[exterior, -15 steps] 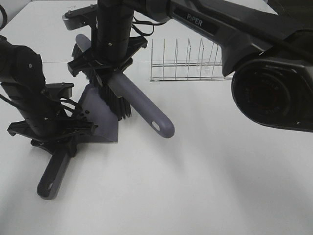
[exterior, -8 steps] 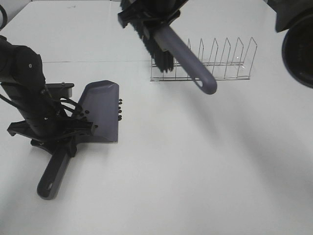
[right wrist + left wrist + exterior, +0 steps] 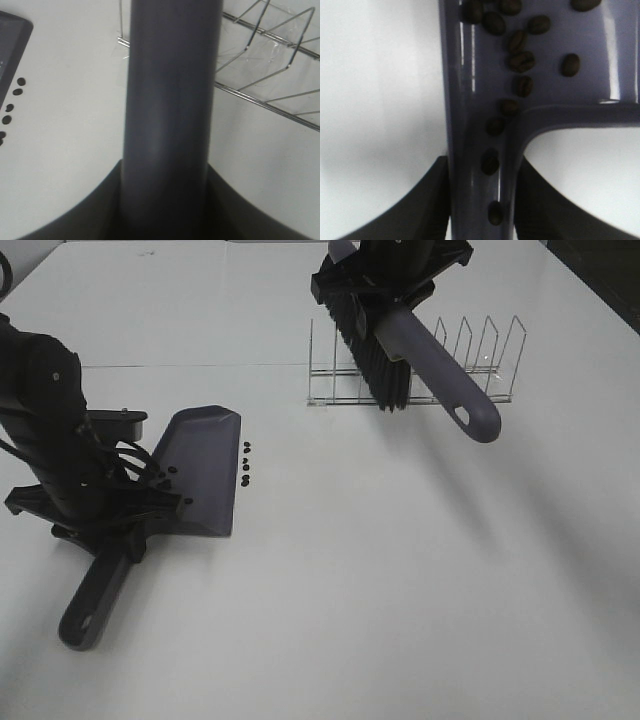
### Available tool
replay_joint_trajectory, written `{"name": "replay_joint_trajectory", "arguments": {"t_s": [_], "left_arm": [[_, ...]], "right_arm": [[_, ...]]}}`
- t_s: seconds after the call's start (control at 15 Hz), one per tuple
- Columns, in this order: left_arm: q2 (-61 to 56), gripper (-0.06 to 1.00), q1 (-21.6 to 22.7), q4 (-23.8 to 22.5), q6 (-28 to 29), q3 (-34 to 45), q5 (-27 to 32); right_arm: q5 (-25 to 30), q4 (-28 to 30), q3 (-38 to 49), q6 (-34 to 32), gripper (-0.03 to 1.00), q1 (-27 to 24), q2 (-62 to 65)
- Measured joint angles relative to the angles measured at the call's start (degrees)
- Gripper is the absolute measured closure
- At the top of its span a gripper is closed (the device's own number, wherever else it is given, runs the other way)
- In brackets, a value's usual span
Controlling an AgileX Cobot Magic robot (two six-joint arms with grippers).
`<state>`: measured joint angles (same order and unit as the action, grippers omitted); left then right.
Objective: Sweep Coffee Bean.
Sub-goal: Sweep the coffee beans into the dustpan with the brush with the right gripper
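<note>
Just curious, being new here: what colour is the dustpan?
The dustpan is a greyish purple, seen best in the exterior high view.

The table (image 3: 400, 590) is plain white all over. The dustpan (image 3: 205, 475) is a soft grey-purple, with shiny pale streaks up close. Each coffee bean (image 3: 521, 61) is dark brown, some with a darker line down the middle (from high up they just look like little black dots). The brush (image 3: 450, 380) has a grey-purple handle, the same colour as the dustpan, and black bristles (image 3: 375, 370). The rack (image 3: 495, 360) is thin silver wire. The left gripper (image 3: 482, 200) and the right gripper (image 3: 167, 210) are both black.
</note>
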<state>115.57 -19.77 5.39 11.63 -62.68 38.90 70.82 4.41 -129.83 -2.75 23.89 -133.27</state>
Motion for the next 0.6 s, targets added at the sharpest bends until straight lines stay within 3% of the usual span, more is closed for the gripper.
{"name": "replay_joint_trajectory", "arguments": {"t_s": [0.6], "left_arm": [[-3.0, 0.63, 0.3, -5.4, 3.9, 0.4, 1.5]], "right_arm": [[0.0, -3.0, 0.2, 0.0, 0.71, 0.2, 0.0]]}}
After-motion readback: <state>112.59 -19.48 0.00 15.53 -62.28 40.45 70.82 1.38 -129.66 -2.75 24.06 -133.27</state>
